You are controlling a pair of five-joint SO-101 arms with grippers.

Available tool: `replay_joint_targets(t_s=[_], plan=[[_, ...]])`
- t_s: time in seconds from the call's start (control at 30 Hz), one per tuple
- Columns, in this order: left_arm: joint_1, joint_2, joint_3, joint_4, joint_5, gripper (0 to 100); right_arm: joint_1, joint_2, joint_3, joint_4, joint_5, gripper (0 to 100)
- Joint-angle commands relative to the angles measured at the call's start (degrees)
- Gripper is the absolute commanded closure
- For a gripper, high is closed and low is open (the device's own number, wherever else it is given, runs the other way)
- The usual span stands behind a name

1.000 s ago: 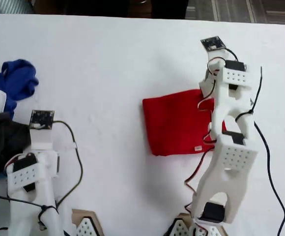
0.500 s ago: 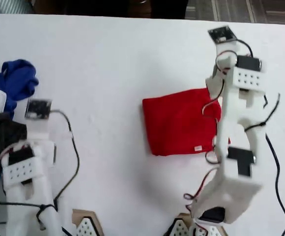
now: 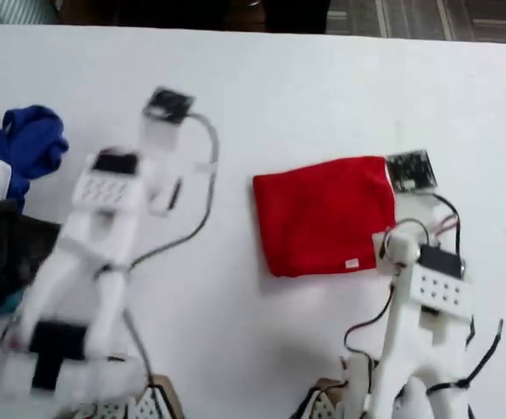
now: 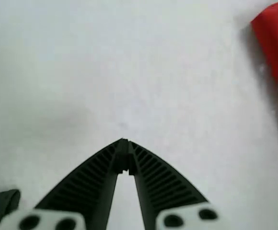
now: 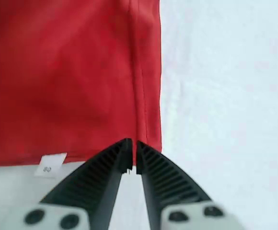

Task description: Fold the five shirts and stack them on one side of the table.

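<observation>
Both arms are white printed shells: the left arm (image 3: pixel 96 244) and the right arm (image 3: pixel 423 305) each carry black servo blocks, a plate dotted with a grid of small holes, and a small dark circuit board (image 3: pixel 167 105) at the wrist end. A black cable (image 3: pixel 202 175) loops along the left arm, and we log thin black wires (image 3: pixel 366 319) beside the right one. In the wrist views we see the left gripper (image 4: pixel 124 143) and right gripper (image 5: pixel 129 143) with black fingers (image 4: pixel 153 177), ribbed in slanted ridges, on white mounts with dark round screw holes.
</observation>
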Motion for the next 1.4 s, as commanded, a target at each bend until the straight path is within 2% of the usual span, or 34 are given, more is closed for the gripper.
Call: replay_joint_targets(t_s=[0.0,0.2,0.4,0.7,1.0,1.37], plan=[[4.84,13.36,-19.82,5.8,8.79,97,2.95,-2.15,1.93,-1.45,0.62,97.8],[14.33,29.27,-44.44,16.62,22.15,97,5.41,1.63,5.45,-3.12,0.62,97.8],[19.08,44.22,-59.65,18.11,22.86,97,5.32,5.58,11.6,-12.88,0.44,97.8],[19.16,59.08,-80.57,20.66,22.86,97,5.14,6.2,11.6,-13.14,0.26,97.8],[17.76,68.66,-88.92,20.84,22.77,97,5.05,6.29,11.6,-13.14,0.18,97.8],[13.19,69.36,-92.53,24.7,22.77,97,5.14,6.37,11.6,-13.23,0.18,97.8]])
